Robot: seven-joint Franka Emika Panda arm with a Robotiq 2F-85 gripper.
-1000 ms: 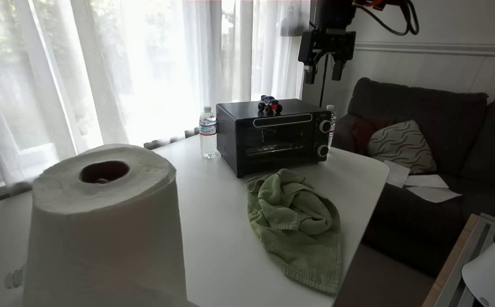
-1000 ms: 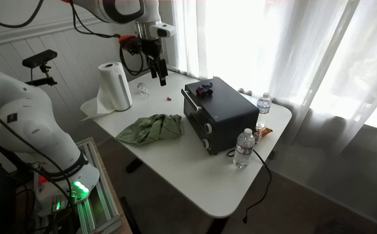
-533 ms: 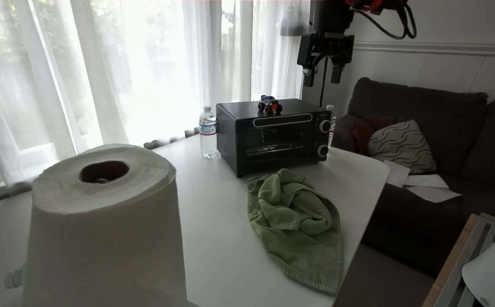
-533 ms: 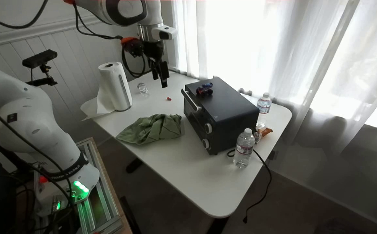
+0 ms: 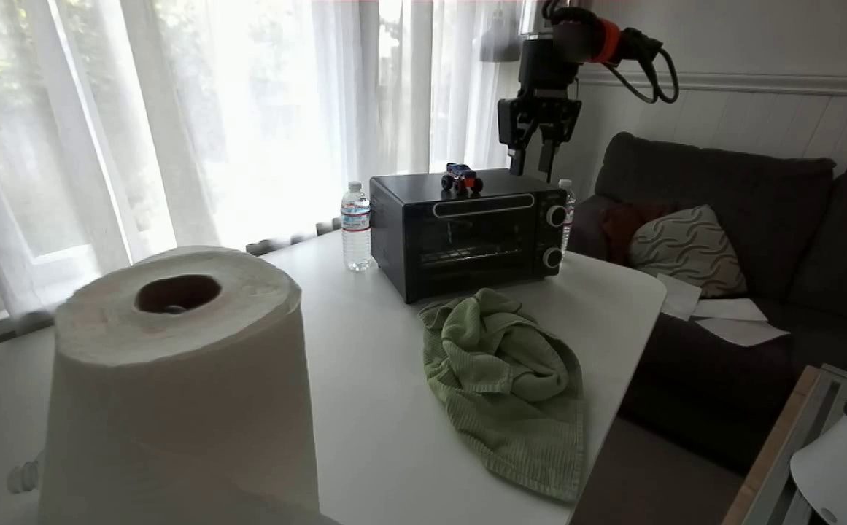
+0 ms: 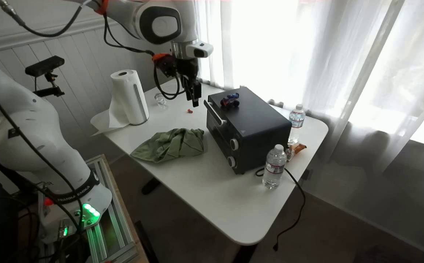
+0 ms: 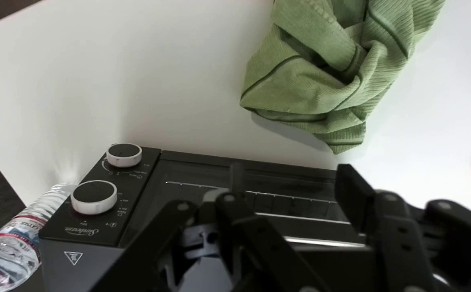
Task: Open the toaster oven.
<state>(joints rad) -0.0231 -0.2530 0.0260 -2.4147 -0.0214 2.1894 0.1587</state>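
The toaster oven [image 5: 473, 240] is a black box on the white table; it also shows in an exterior view [image 6: 257, 115] and the wrist view [image 7: 194, 172]. Its glass door is shut. The silver-edged handle [image 5: 483, 206] runs along the door's top; it also shows in an exterior view [image 6: 214, 113] and between my fingers in the wrist view [image 7: 324, 242]. My gripper [image 5: 532, 168] points down, partly open and empty, clear of the handle. It hangs near the oven's front in an exterior view [image 6: 193, 101]. In the wrist view its fingers [image 7: 288, 172] overlap the door. The exact gap cannot be told.
A toy truck [image 6: 230, 100] stands on the oven. Water bottles stand beside it [image 6: 274, 168] and behind it [image 6: 296, 124]. A green towel [image 5: 503, 386] lies in front. A paper towel roll [image 6: 129, 98], a clear bottle [image 6: 160, 100] and a small orange item [image 6: 190, 111] are on the table.
My gripper has moved down and closer to the oven, leftward in an exterior view and rightward in an exterior view. It has partly closed. The oven and other things have not moved.
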